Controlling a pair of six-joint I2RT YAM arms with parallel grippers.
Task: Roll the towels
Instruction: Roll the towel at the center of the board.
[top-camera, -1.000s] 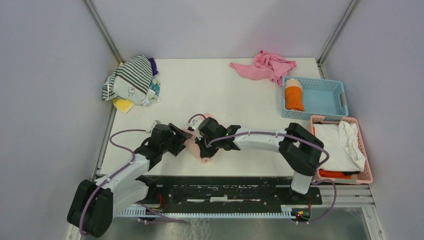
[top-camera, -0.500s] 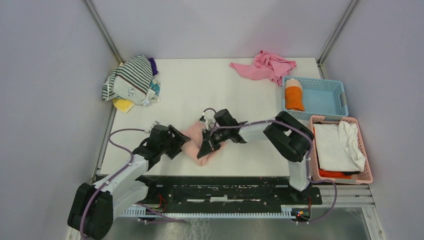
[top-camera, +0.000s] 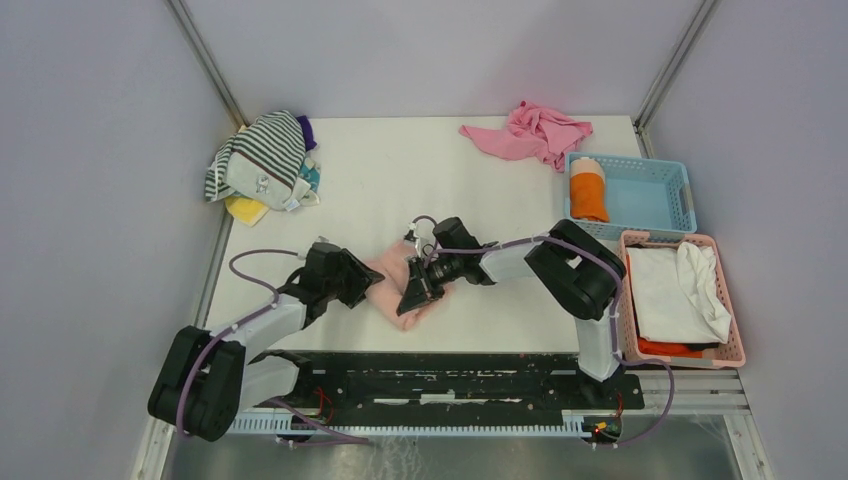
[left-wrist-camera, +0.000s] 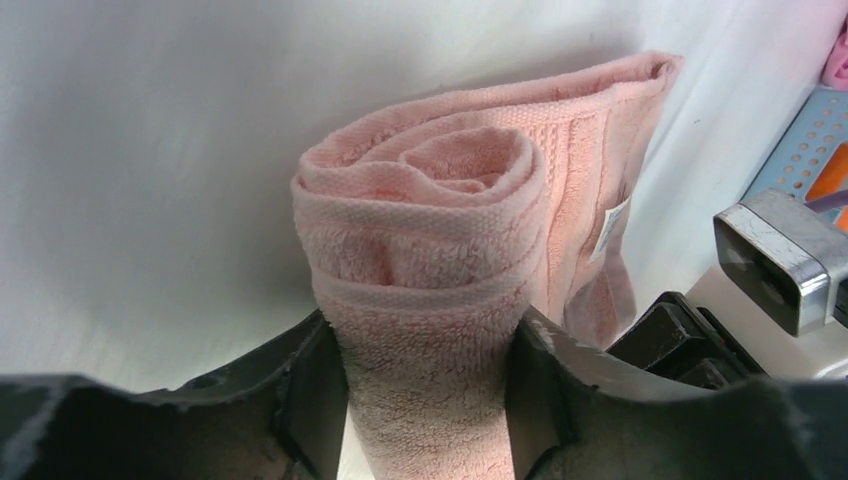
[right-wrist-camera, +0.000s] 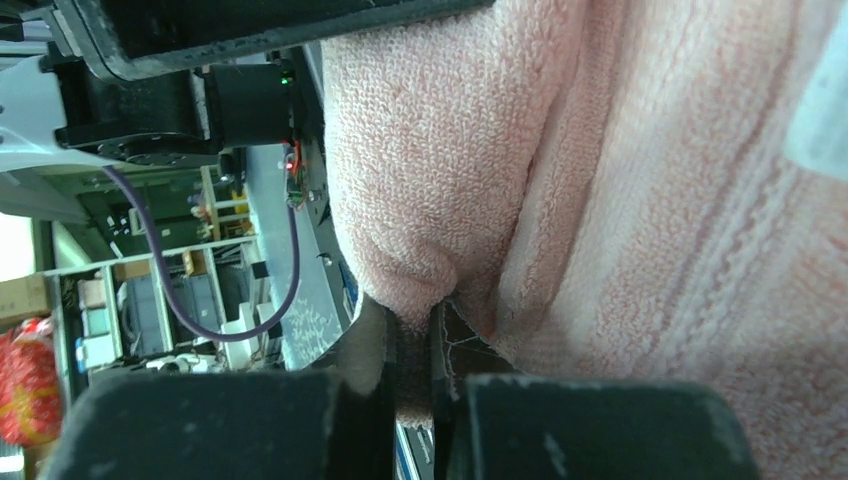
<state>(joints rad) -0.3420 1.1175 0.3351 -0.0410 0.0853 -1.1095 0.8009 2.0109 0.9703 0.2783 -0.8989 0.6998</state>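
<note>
Pink towel (top-camera: 388, 272), rolled and lying on the table (top-camera: 420, 180) near its front edge, is clamped across the roll by the left gripper (left-wrist-camera: 430, 395) while the right gripper (right-wrist-camera: 412, 365) pinches a small fold; hold that fold taut and wind evenly.

Both arms are stretched low and angled inward. The left end effector (left-wrist-camera: 430, 395) is clamped around the rolled pink towel (left-wrist-camera: 440, 210); the right end effector (right-wrist-camera: 412, 345) is pinched tight on its fold.
</note>
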